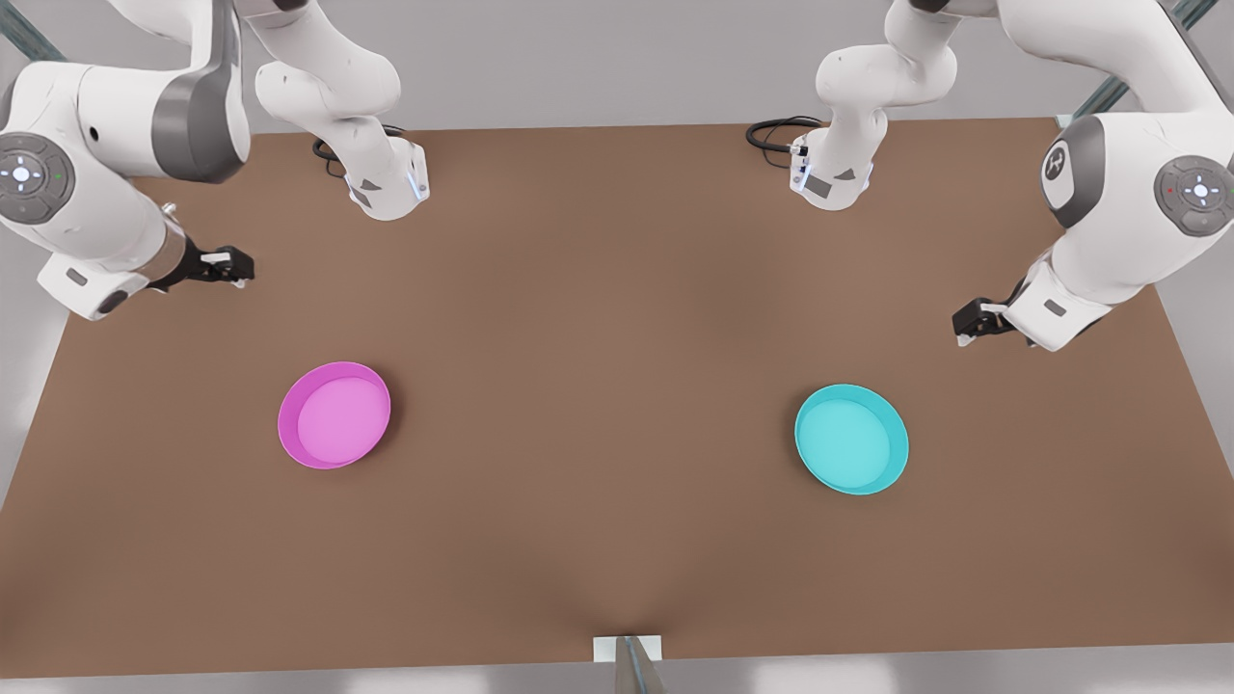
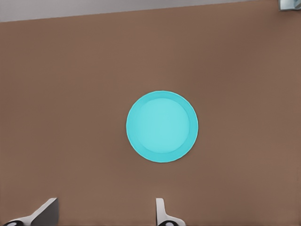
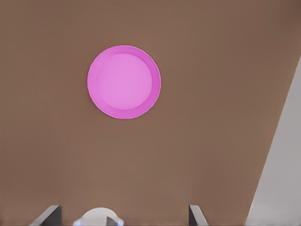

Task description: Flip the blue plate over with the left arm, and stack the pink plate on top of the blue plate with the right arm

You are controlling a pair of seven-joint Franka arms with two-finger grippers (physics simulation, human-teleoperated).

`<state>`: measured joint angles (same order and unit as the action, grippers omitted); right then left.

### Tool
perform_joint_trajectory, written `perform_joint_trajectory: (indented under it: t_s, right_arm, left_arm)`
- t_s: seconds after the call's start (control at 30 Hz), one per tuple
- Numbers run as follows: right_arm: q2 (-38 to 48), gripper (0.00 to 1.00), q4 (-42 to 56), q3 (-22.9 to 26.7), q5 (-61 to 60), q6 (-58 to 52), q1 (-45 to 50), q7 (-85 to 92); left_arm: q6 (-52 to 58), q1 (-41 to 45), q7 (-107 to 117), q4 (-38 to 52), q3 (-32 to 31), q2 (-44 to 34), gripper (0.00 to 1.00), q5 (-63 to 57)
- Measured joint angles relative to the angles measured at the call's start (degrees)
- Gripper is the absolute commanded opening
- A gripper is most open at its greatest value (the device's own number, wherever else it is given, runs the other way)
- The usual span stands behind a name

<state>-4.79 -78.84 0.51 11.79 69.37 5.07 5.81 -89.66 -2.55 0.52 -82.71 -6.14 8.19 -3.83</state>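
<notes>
- One brown table [image 1: 598, 386] took up most of the front view, its far edge near the top of the frame and its near edge along the bottom.
- Two white arms stood at the far edge: the left arm [image 1: 1128, 193] at the front view's right, the right arm [image 1: 106, 173] at the front view's left, each bent out over a side edge of the table.
- Two plates lay on the table, both rim up and flat. The blue plate [image 1: 851, 439] sat at the lower right of the front view; the pink plate [image 1: 335, 414] sat at the lower left. They were well apart, with open brown surface between them and all around each one.
- Two grippers hung above the table, neither touching a plate. The left gripper [image 1: 969, 323] was at the right of the front view, up and to the right of the blue plate [image 2: 162, 126]; its fingers [image 2: 161, 209] stood apart with nothing between them.
- The right gripper [image 1: 231, 265] was at the left of the front view, up and to the left of the pink plate [image 3: 123, 81]; its fingers [image 3: 195, 214] were likewise spread wide and empty.
- Two black cables [image 1: 776, 130] curled by the arm bases at the far edge, well away from the plates.
</notes>
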Motion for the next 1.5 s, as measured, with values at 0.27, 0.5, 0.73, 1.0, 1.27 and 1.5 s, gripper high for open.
perform_joint_trajectory:
  t_s: [0.27, 0.5, 0.73, 1.0, 1.27, 1.5]
  right_arm:
    - [-0.3, 1.00, -0.1, 0.0, -0.5, -0.3, 1.3, 0.3]
    - [-0.7, 1.00, 0.0, 0.1, -0.5, -0.3, 0.4, 0.3]
    - [-1.1, 1.00, 0.0, 0.1, -0.6, -0.4, 0.8, 0.4]
    - [-1.4, 1.00, 0.0, 0.1, -0.6, -0.4, 0.7, 0.4]
    - [-1.5, 1.00, 0.0, 0.1, -0.6, -0.3, 0.9, 0.4]
    - [-1.8, 1.00, 0.0, 0.1, -0.6, -0.2, 0.7, 0.4]
  left_arm:
    - [-5.5, -9.3, -0.9, -0.9, 0.8, 21.1, 1.00, 8.2]
    - [-24.2, -12.5, -11.0, -12.7, 1.3, 29.3, 1.00, 18.1]
    - [-34.0, -10.0, -17.1, -13.6, 1.3, 31.1, 1.00, 21.4]
    - [-36.8, -9.7, -19.5, -13.4, 1.4, 32.2, 0.63, 21.8]
    - [-37.5, -9.7, -19.5, -13.2, 1.4, 33.0, 0.51, 21.7]
    - [-37.2, -9.4, -19.4, -13.2, 1.4, 33.6, 0.40, 21.7]
